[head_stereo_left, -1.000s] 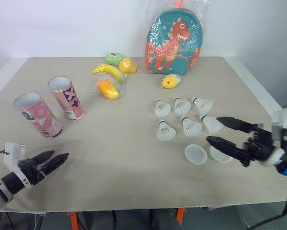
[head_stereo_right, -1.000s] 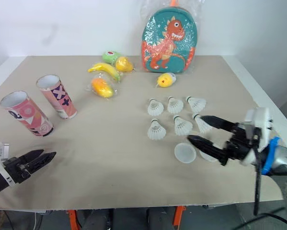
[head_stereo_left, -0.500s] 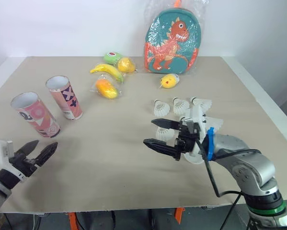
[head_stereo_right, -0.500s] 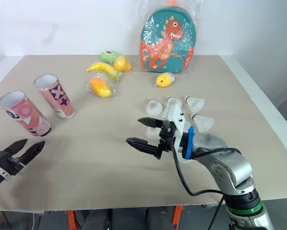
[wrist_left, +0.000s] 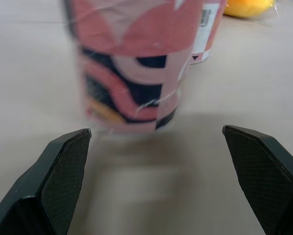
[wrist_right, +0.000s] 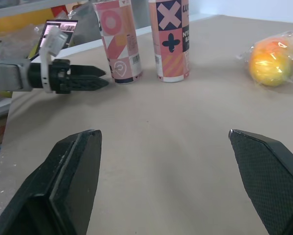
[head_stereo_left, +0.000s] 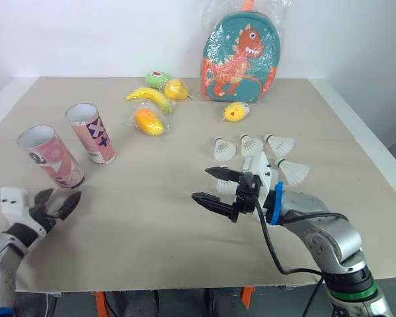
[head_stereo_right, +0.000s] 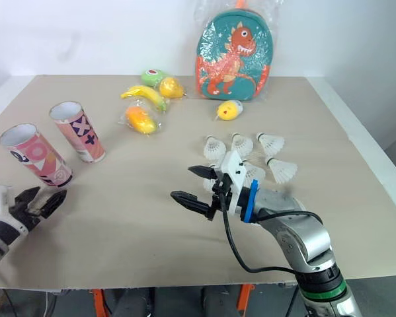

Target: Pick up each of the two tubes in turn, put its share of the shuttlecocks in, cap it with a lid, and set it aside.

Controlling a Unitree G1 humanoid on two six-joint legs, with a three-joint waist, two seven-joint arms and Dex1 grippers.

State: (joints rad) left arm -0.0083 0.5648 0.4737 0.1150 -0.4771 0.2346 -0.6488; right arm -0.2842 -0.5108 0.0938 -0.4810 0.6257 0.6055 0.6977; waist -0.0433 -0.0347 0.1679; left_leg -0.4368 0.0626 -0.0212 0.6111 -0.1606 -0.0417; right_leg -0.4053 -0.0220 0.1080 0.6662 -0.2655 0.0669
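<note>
Left gripper (head_stereo_left: pixel 60 200): fingers spread wide, nothing between them, low over the table (head_stereo_left: pixel 151 224) near its front left edge. Tips point at the base of the near tube (head_stereo_left: pixel 52 157), which stands just beyond them, untouched. In the left wrist view this tube sits centred ahead of the gap between the two fingers.

Right gripper (head_stereo_left: pixel 201 183): also spread open and empty, held over bare table near the middle, tips aimed toward the robot's left. Its wrist lies across the patch where the shuttlecocks are.

Near tube: pink, circle and ring prints, upright, open mouth up, front left of table. Far tube (head_stereo_left: pixel 92 134): pink with X and plus marks, upright, mouth up, just behind and to the right of the near one, with a gap between the two. Cannot see inside either.

Shuttlecocks (head_stereo_left: pixel 252 146): loose on the table right of centre, well apart from both tubes. Three in a back row, one to the right of the arm, others partly hidden behind the right gripper and wrist; full count unclear.

Back of table: dinosaur backpack (head_stereo_left: pixel 240 58) in clear plastic, yellow chick toy (head_stereo_left: pixel 235 111) just in front of it. Further left, green fruit (head_stereo_left: pixel 158 79), yellow pear (head_stereo_left: pixel 176 89), banana (head_stereo_left: pixel 150 99) and bagged orange fruit (head_stereo_left: pixel 149 122).
</note>
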